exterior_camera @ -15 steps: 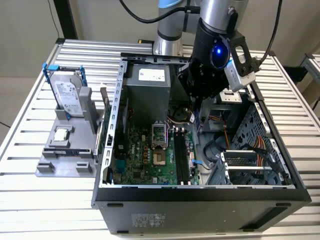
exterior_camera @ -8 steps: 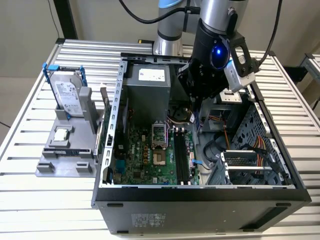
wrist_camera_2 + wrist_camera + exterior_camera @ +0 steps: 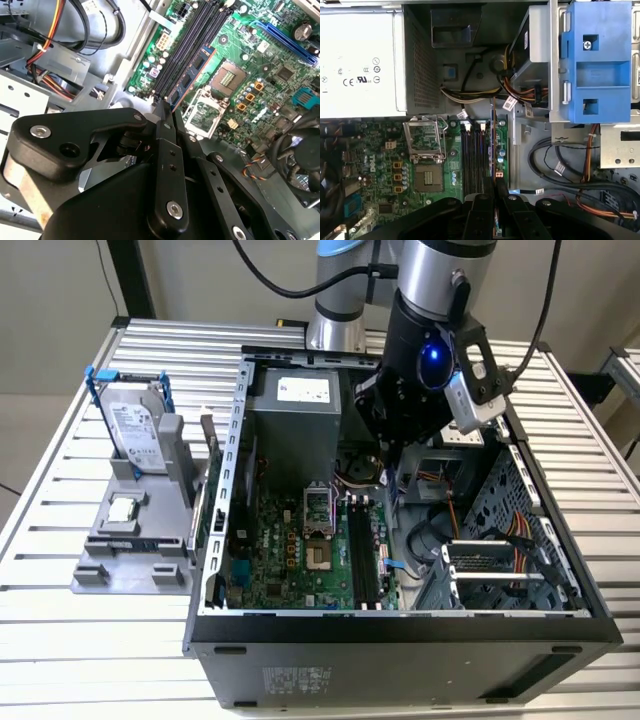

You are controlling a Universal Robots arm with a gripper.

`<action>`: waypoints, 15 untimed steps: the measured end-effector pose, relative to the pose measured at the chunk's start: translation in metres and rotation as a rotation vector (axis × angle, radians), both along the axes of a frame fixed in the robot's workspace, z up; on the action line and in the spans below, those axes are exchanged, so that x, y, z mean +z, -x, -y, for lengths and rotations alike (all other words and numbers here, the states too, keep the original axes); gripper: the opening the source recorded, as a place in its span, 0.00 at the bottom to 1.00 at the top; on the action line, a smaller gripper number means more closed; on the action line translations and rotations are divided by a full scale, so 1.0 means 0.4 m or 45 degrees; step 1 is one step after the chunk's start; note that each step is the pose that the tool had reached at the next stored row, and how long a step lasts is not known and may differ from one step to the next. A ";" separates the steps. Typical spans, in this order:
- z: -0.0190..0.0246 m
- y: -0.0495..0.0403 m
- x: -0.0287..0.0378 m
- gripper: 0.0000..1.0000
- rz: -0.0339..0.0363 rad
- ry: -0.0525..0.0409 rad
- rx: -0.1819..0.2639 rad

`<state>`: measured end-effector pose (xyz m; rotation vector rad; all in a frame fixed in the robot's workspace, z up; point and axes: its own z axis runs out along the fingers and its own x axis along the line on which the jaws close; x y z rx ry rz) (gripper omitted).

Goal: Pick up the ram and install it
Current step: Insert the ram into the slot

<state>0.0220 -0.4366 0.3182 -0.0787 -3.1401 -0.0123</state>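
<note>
While the silver-and-black robot arm [image 3: 430,330] reaches down into the open black PC case [image 3: 400,625] on the slatted metal bench [image 3: 60,640], its black pincer [image 3: 162,117] sits just above the green motherboard [image 3: 260,75]. Pincer fingers [image 3: 501,192] are drawn narrow, closed on the middle of the long thin dark circuit-board ram stick [image 3: 192,75]. Ram stands on edge w/ black chips along its face, lined up over the row of black memory slots [image 3: 472,160], beside the open silver CPU socket [image 3: 426,142]; can't tell if it's fully seated. In the exterior view, a grey parts holder [image 3: 130,540] sits at the case's left w/ a silver hard drive in blue bracket [image 3: 130,425] and a small square silver processor chip [image 3: 122,508].
</note>
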 end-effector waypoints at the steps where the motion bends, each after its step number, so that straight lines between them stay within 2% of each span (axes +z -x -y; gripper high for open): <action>1: 0.000 0.000 -0.003 0.00 0.0000 0.000 0.000; 5: 0.002 -0.001 -0.009 0.00 0.0000 0.000 0.000; 12: 0.020 -0.004 -0.019 0.00 0.0000 -0.001 0.000; 15: 0.022 -0.007 -0.024 0.00 0.0001 -0.002 0.000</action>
